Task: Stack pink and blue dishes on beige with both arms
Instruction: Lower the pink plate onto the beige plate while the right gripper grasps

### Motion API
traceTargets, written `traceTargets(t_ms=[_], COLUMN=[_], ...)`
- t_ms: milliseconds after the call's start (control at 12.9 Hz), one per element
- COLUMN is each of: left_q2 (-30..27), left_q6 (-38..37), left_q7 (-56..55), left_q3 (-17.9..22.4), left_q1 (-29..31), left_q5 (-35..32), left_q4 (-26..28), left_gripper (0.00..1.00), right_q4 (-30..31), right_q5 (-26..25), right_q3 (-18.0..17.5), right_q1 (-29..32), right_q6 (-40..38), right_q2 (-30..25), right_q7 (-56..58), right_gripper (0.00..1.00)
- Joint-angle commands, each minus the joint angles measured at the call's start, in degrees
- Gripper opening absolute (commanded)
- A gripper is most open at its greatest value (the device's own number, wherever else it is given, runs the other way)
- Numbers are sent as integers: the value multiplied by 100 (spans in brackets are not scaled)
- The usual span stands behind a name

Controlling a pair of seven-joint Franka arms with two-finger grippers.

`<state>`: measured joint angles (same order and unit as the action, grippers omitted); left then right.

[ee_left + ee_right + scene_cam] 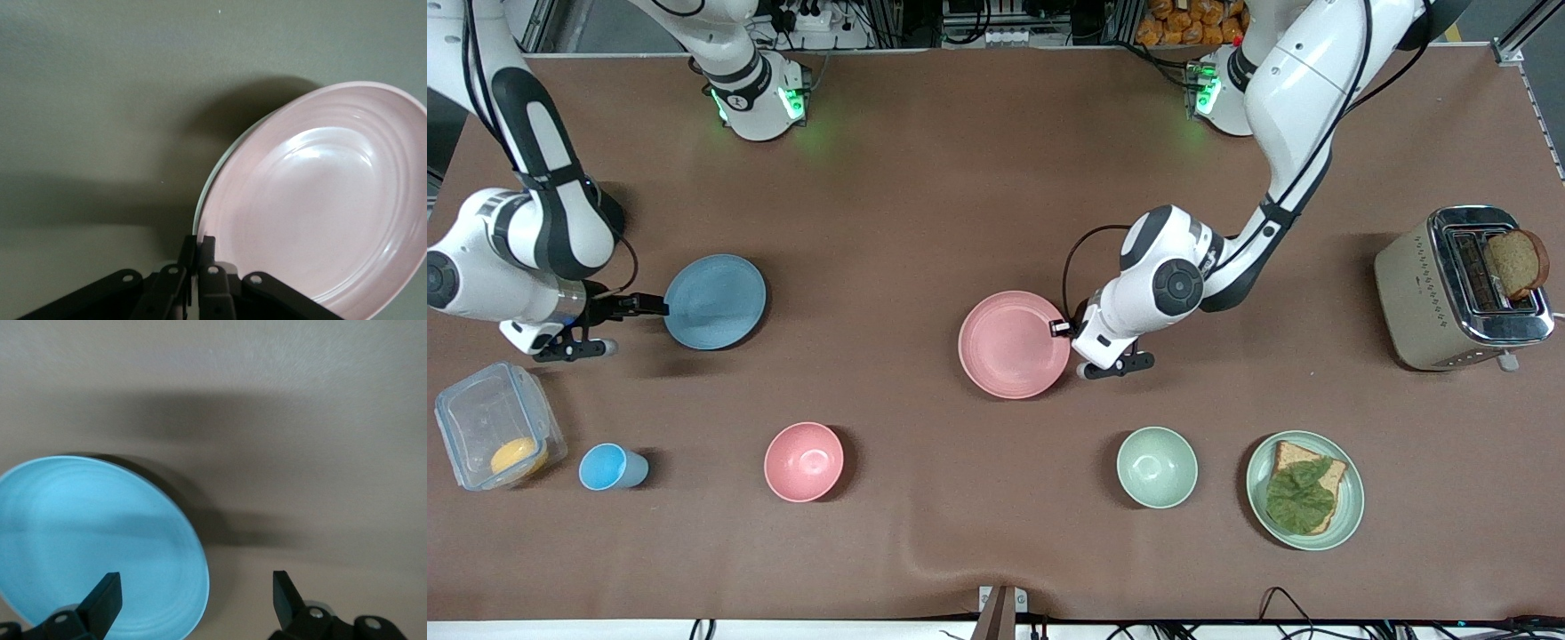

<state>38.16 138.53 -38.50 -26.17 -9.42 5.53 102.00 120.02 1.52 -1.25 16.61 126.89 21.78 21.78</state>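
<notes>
1. While the front view takes in the whole table, it shows the pink plate (1014,344) near the middle, with the left gripper (1062,328) at its rim on the side toward the left arm's end. The blue plate (715,301) sits toward the right arm's end of the table, with the right gripper (651,307) at its edge. No beige plate shows on its own in this view. A pink bowl (804,461), a blue cup (611,468), a green bowl (1157,467) and a green plate (1305,490) with bread lie nearer the camera; a toaster (1461,287) stands at the left arm's end.

2. In the left wrist view, the left gripper (197,257) has its fingers pressed together on the rim of the pink plate (320,200), pinching it. A thin pale edge (212,187) peeks from under the pink plate (possibly the beige plate, though I cannot say for sure).

3. In the right wrist view, the right gripper (197,597) is spread wide, one finger (107,593) over the edge of the blue plate (93,540), the other over bare table; it grips nothing.

4. To do this step well, I judge the left gripper should let go only once the pink plate lies flat and centred, and the right should straddle the blue rim squarely before closing, so the plate does not tip.
</notes>
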Motion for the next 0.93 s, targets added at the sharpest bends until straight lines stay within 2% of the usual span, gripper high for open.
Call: traceTargets(t_ms=[0,232,542,619,774,851], left_q2=[95,139,148,148,148,148], left_q6=[51,157,157,157,157,157], left_q7=[-176,-176,-184,-184,-184,-184], left_q3=[51,51,59,51,51,59], left_q1=[-86,-95,-130,-130,-130,-130], left_q5=[-132,-175,-175,-175,-175,-175], left_q4=[-128,-119,-110,-102,-93,-102], left_gripper=[0,0,0,0,0,10], right_q4=[-22,-22,-75,-75,-110,-197], right_q5=[120,120,181,286,384,392], right_q3=[-86,-95,-103,-103,-103,-103], right_q1=[159,159,159,167,150,141], right_q6=[160,160,90,81,-50,-172], right_q2=[282,397,485,493,493,493], right_q7=[230,257,292,301,292,283], right_gripper=[100,100,13,0,0,0])
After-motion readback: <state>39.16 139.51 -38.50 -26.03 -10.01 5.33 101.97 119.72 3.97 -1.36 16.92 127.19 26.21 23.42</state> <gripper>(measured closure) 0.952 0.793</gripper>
